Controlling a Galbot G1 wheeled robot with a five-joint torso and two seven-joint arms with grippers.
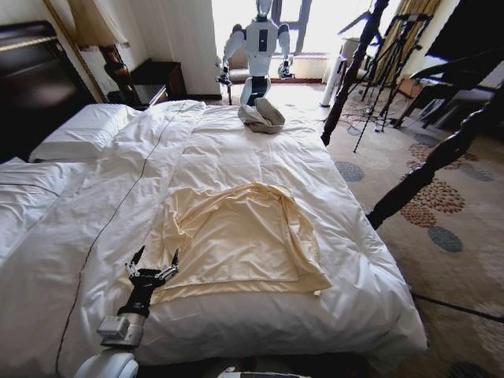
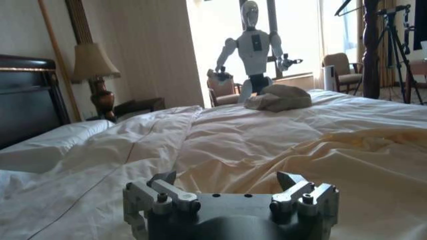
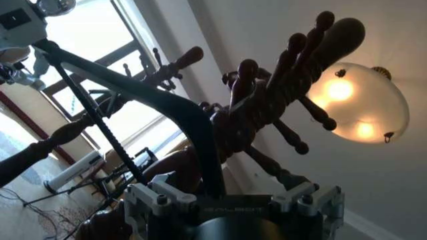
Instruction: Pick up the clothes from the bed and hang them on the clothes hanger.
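The bed (image 1: 236, 142), under a wrinkled white duvet, bears the clothes (image 1: 240, 236) spread flat near its near edge, a grey-beige cloth heap (image 1: 262, 116) at the far end, and white pillows (image 1: 83, 130) at left

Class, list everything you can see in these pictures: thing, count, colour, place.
Top: one, cream-yellow, spread flat mid-bed.
Bed: one, white duvet.
Posts: two, dark twisted wood, bed's right side.
Pillows: white, bed's left end.
Cloth heap: one, grey-beige, far edge.
Hanger: one, black, by a bedpost.
Lamp: one, beige shade, by headboard.
Other robot: one, white, at window.
Tripods: black, right of the bed.
Left gripper: open, at the top's near edge.
Right gripper: open, raised.
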